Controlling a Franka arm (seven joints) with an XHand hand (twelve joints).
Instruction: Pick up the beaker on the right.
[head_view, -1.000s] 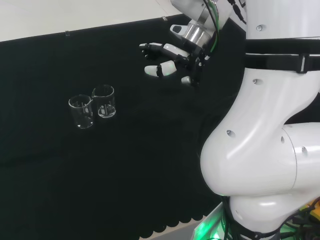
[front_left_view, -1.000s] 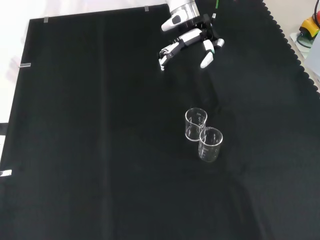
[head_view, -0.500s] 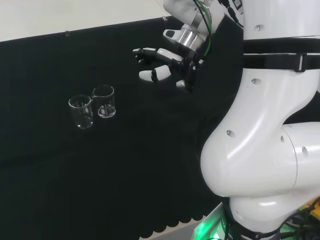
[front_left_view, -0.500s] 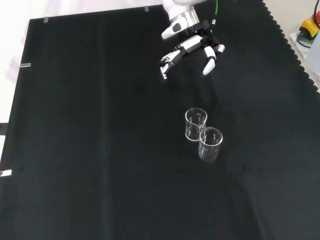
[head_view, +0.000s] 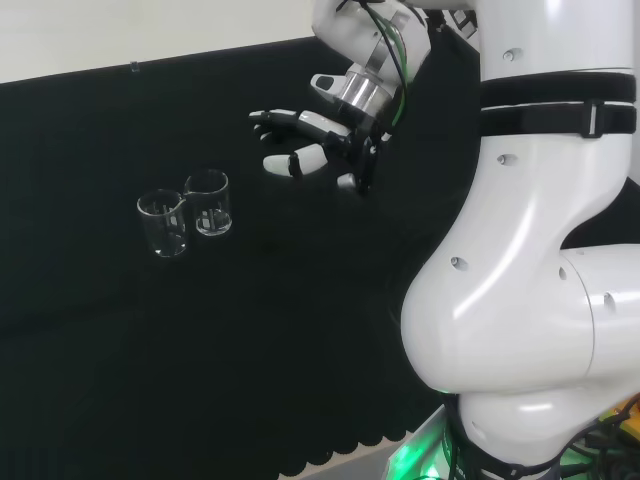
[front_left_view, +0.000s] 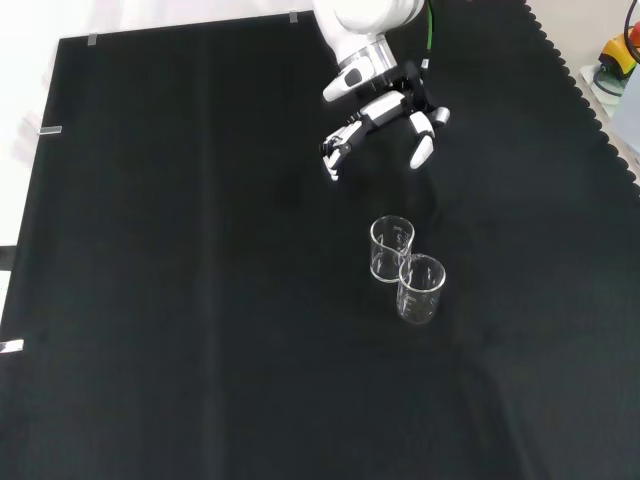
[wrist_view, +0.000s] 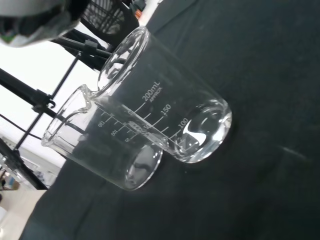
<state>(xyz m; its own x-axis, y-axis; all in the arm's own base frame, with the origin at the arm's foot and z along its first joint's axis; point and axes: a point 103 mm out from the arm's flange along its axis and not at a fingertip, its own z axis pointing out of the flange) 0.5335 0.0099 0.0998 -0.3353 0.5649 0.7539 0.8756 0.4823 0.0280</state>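
Two clear glass beakers stand upright and touching on the black cloth. In the head view one beaker (head_view: 163, 224) is on the left and the other beaker (head_view: 209, 203) on the right; in the front view one beaker (front_left_view: 391, 247) stands just behind the other beaker (front_left_view: 420, 288). The hand (head_view: 318, 140) hovers above the cloth, to the right of the pair in the head view, fingers spread and holding nothing. In the front view the hand (front_left_view: 385, 113) is above the pair, well apart from it. The wrist view shows both beakers close, the nearer beaker (wrist_view: 167, 117) with printed marks and the second beaker (wrist_view: 102, 150) beside it.
Black cloth (front_left_view: 200, 300) covers the bench, with a scalloped edge (front_left_view: 580, 90) at the front view's right. The arm's white links (head_view: 530, 250) stand at the head view's right. Bare cloth lies all round the beakers.
The hand has moved towards the beakers: leftward in the head view, downward in the front view. Its fingers stay spread. The beakers have not moved.
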